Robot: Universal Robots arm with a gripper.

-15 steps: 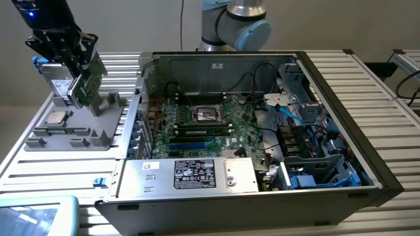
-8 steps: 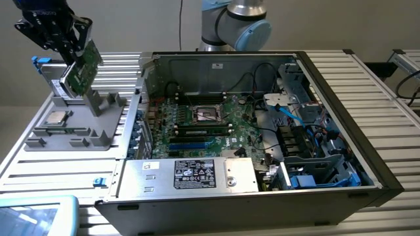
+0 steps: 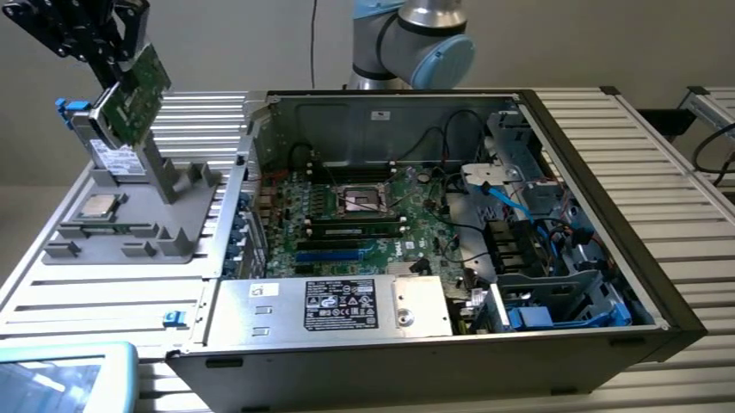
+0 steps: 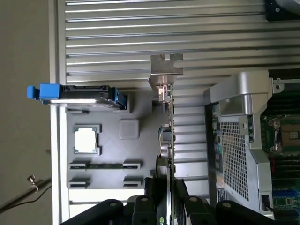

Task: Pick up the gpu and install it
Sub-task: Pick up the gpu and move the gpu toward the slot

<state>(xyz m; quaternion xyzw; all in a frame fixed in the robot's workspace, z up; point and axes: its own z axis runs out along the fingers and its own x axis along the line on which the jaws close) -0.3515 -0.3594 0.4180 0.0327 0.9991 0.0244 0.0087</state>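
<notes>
Gripper (image 3: pixel 115 73) of black metal clenched on one end of flat rectangular green circuit-board gpu (image 3: pixel 136 96) with silver end bracket (image 4: pixel 165 75), card tilted over grey moulded parts tray (image 3: pixel 126 248) at exterior view's left, just beside upright silver hard drive (image 3: pixel 113 159) with blue clips, apart from open black computer case (image 3: pixel 379 112).
</notes>
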